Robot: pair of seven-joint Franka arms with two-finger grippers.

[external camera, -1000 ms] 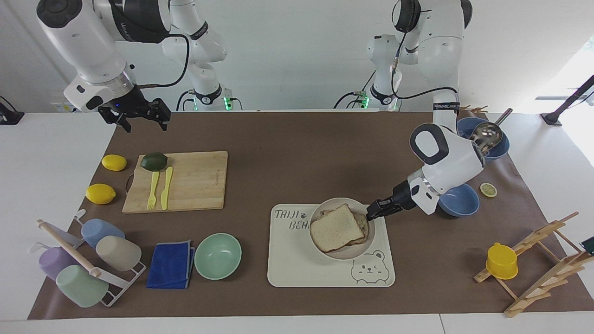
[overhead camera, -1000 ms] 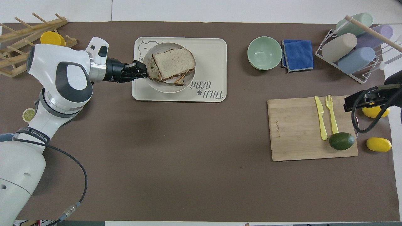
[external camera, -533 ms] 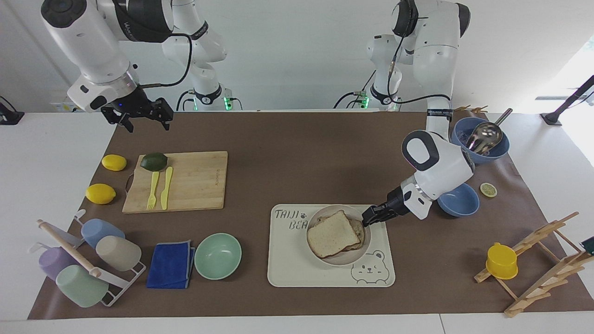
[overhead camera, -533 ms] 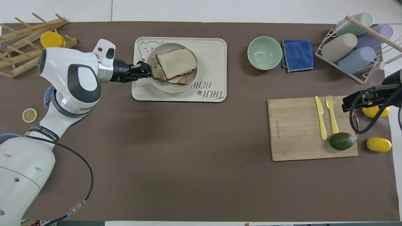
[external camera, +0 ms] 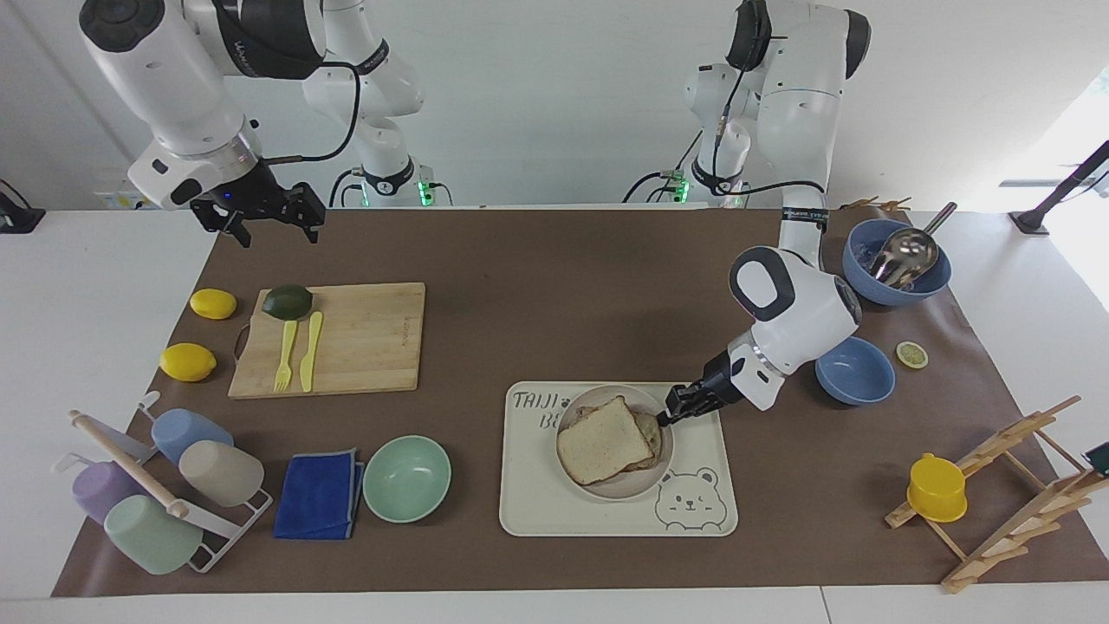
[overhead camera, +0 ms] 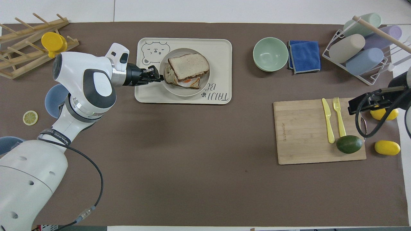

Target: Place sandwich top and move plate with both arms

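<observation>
1. Left tool (external camera: pixel 671 416) (overhead camera: pixel 157 77) sits low at the rim of the plate (external camera: pixel 606 490) (overhead camera: pixel 179 93), on the edge toward the left arm's end of the desk (external camera: pixel 554 303) — its fingers are opening to let go of the rim.
2. That plate rests on the cream tray (external camera: pixel 537 511) (overhead camera: pixel 221 51), between the tray's lettering and its bear drawing.
3. On the plate, the sandwich top (external camera: pixel 604 440) (overhead camera: pixel 188 62) lies flat over the lower slice, skewed, so the lower slice's edge shows beside the tool.
4. In the overhead view a bit of orange and white filling (overhead camera: pixel 189 82) shows under the top slice, on the side nearer the robots.
5. Relative to the tray, the mint green bowl (external camera: pixel 406 478) (overhead camera: pixel 270 54) stands just beside it toward the right arm's end, with the blue cloth (external camera: pixel 319 495) (overhead camera: pixel 304 56) next to that.
6. Right tool (external camera: pixel 264 212) (overhead camera: pixel 369 103) hangs in the air well apart from the tray, over the edge of the cutting board (external camera: pixel 346 342) (overhead camera: pixel 305 131) — fingers spread, nothing between them; this arm waits.
</observation>
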